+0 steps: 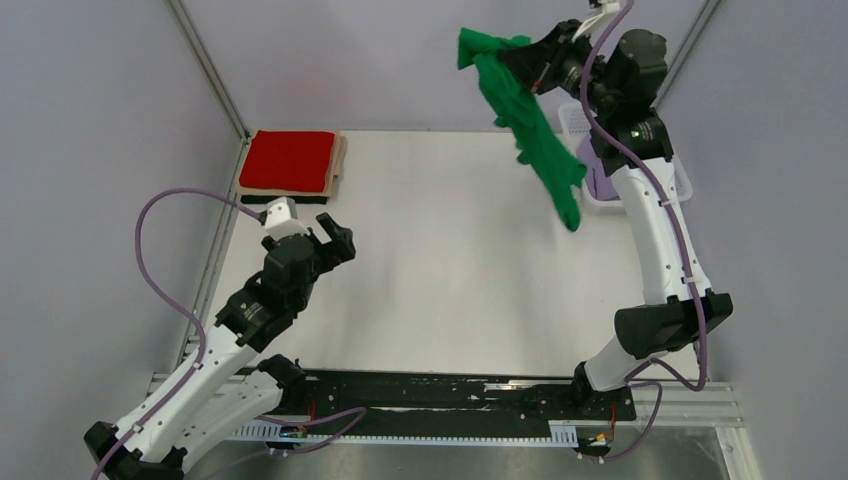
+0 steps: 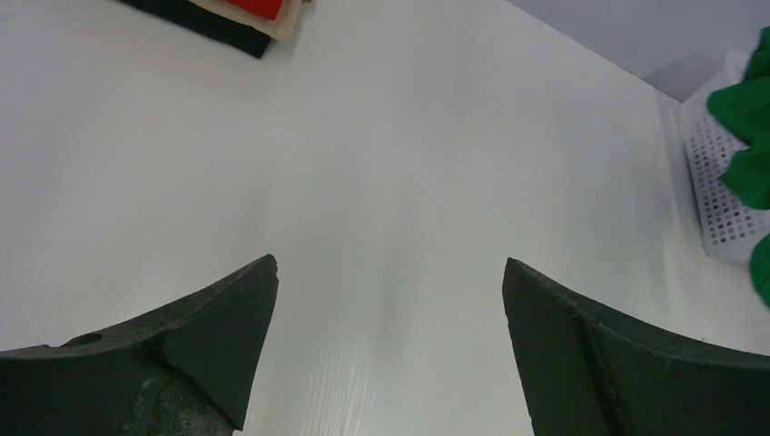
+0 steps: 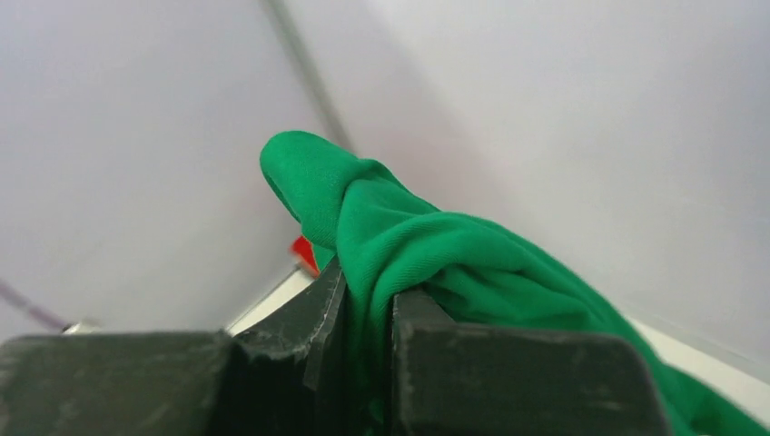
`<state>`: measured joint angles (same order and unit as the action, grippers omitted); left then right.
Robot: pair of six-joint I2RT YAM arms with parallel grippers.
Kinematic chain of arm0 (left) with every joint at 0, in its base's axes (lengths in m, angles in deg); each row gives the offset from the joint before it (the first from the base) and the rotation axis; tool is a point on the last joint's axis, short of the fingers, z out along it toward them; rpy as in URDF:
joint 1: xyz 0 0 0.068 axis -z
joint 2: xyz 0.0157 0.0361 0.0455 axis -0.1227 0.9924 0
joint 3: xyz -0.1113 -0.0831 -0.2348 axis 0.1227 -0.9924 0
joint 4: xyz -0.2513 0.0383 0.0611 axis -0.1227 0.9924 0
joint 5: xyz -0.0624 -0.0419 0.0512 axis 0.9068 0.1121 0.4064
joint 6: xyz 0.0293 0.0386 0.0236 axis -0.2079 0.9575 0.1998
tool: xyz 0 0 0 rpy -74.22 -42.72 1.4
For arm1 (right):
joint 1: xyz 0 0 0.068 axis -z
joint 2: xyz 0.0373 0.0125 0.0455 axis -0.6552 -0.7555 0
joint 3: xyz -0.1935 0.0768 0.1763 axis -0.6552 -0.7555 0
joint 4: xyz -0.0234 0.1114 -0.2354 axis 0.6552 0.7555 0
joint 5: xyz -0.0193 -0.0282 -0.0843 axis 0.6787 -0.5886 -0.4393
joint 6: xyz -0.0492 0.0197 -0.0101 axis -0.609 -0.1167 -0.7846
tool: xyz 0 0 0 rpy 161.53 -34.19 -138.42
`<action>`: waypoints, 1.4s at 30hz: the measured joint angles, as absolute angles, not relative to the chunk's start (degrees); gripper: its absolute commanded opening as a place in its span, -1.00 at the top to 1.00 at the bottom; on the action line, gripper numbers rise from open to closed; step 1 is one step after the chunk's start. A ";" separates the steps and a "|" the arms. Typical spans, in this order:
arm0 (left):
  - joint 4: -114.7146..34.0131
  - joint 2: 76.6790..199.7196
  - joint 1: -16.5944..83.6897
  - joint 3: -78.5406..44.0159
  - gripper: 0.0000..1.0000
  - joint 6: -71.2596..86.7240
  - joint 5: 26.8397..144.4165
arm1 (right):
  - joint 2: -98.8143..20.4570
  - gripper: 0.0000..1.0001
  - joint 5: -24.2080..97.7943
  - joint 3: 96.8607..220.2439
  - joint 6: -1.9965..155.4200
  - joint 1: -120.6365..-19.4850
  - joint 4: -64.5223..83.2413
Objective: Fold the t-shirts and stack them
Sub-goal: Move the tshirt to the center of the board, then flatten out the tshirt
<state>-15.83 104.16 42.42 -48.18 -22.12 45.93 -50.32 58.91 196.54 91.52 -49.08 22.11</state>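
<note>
Nearest us, our left claw [image 1: 335,240] hangs spread wide with nothing in it, low over the white worktop [image 1: 450,280]. Farther out, our right claw [image 1: 535,62] is clamped on a bunch of the green t-shirt [image 1: 535,140], held high so the cloth dangles unfolded beneath it. Beyond the left claw lies the pile: the red t-shirt [image 1: 290,160] folded on top, with the beige t-shirt [image 1: 340,160] and black t-shirt [image 1: 290,199] edging out below. We judge three done. The green one is yet to be spread, and lilac cloth [image 1: 600,178] waits in the white basket [image 1: 578,120] under the right claw. Plain grey walls close the room.
</note>
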 measured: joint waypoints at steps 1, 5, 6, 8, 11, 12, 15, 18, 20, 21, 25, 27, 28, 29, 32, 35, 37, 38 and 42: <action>-15.02 102.91 42.42 -48.18 -1.00 -22.34 45.47 | -50.26 1.00 60.29 196.54 92.18 -50.87 22.11; -11.64 99.83 42.42 -48.20 -1.00 -23.49 43.91 | -50.65 1.00 66.82 196.65 95.15 -56.64 22.63; -10.72 99.31 42.42 -48.20 -1.00 -24.00 43.54 | -50.80 1.00 68.05 196.65 95.85 -58.52 22.72; -8.99 98.72 42.42 -48.20 -1.00 -24.81 42.65 | -50.54 1.00 69.18 195.71 97.01 -60.09 22.24; -6.72 98.63 42.42 -48.24 -1.00 -26.01 41.71 | -46.43 0.99 67.61 187.49 97.91 -61.12 20.38; -6.11 98.63 42.42 -48.24 -1.00 -26.42 41.38 | -44.14 0.97 65.95 183.23 97.91 -61.12 20.08; -4.05 98.63 42.42 -48.24 -1.00 -27.98 40.48 | -36.01 0.87 60.46 168.81 98.32 -59.85 19.86; -2.37 98.63 42.42 -48.26 -1.00 -29.44 39.59 | -26.81 0.45 57.01 152.39 101.08 -55.61 19.24; -2.00 98.69 42.42 -48.48 -1.00 -30.55 38.89 | -20.86 -0.32 54.95 140.41 103.37 -50.91 18.79; -1.89 98.82 42.42 -48.72 -1.00 -30.99 38.60 | -18.78 -0.68 53.51 135.25 104.73 -48.90 19.27; -1.87 101.27 42.42 -49.77 -1.00 -32.11 38.08 | -16.82 -1.00 44.27 122.10 106.67 -44.09 23.31; -2.50 103.81 42.40 -49.84 -1.00 -32.04 38.36 | -16.29 -1.00 39.35 120.35 106.69 -44.07 26.83; -3.09 105.16 42.40 -49.84 -1.00 -32.00 38.69 | -15.48 -1.00 36.88 120.24 106.69 -44.07 28.18; -4.10 107.09 42.40 -49.84 -1.00 -31.78 39.28 | -13.98 -1.00 34.32 120.24 106.67 -44.07 28.80; -8.42 113.42 41.66 -49.84 -1.00 -30.18 43.04 | -9.30 -1.00 30.12 120.24 106.15 -44.07 28.62; -13.60 121.32 39.32 -49.44 -1.00 -27.56 49.77 | -6.48 -1.00 28.99 120.24 104.97 -44.07 28.40; -16.53 127.54 36.87 -48.05 -1.00 -25.53 55.35 | -5.91 -1.00 29.38 120.00 104.09 -44.07 28.18; -18.26 131.15 35.71 -46.87 -1.00 -24.57 58.14 | -5.63 -1.00 29.80 119.50 103.63 -44.07 28.12; -22.50 143.35 33.42 -40.61 -1.00 -21.92 66.12 | -4.99 -1.00 31.63 116.74 102.61 -44.07 28.42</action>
